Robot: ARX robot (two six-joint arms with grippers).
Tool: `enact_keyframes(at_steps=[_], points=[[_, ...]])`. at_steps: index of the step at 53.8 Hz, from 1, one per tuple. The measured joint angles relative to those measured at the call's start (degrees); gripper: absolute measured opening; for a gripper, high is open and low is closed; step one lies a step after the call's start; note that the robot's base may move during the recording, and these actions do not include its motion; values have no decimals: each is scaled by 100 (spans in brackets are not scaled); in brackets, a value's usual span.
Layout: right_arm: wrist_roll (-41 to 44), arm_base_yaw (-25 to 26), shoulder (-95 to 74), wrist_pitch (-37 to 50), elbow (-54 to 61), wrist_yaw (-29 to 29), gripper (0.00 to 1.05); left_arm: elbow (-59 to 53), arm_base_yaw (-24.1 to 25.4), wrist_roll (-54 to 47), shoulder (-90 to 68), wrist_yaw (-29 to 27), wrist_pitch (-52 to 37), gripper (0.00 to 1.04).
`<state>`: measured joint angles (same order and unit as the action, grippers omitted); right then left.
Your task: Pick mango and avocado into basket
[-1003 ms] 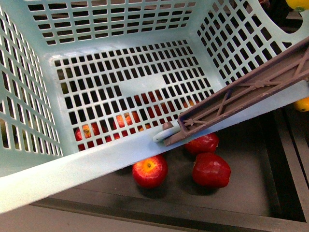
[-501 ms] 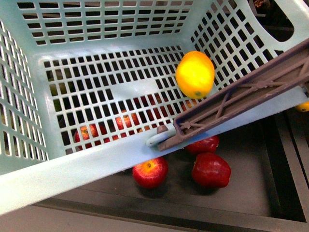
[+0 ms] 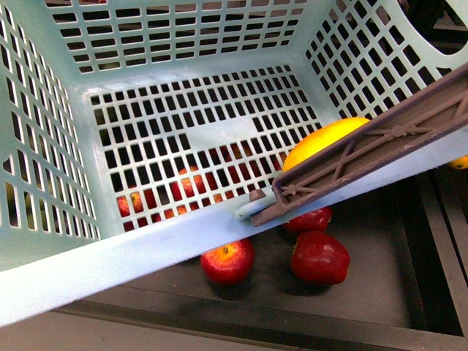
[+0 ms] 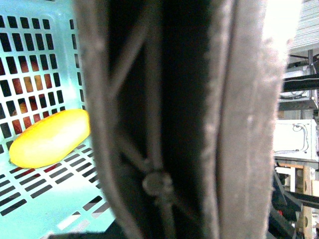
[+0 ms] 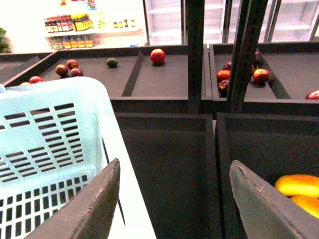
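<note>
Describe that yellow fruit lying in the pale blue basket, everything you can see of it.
The mango is a smooth, oblong fruit, bright yellow shading toward orange, with no red on it. It lies on its side on the slotted floor of the basket, close to the wall on the robot's left. In the front view the grey-brown finger of the left gripper crosses in front and hides its lower part; the left wrist view shows most of its length. No gripper touches it.

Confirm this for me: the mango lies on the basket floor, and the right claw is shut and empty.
One thing is wrong: the right claw is open, not shut, with its jaws wide apart and nothing between them, as the right wrist view shows. The mango does lie on the floor of the basket.
</note>
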<state>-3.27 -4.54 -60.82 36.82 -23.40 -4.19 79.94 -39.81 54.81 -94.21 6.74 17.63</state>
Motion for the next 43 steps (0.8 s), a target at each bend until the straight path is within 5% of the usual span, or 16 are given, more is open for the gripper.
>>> enact_keyframes(at_steps=[14,19,43], points=[[229,398,623,155,802,376,24,0,7,-26,0,-61,0,14],[273,439,981,153,1134,409,3,0,7,-24,0,-55,0,14],[297,444,2341,-435,1904,417,2,0,7,-24,0,-52,0,14]])
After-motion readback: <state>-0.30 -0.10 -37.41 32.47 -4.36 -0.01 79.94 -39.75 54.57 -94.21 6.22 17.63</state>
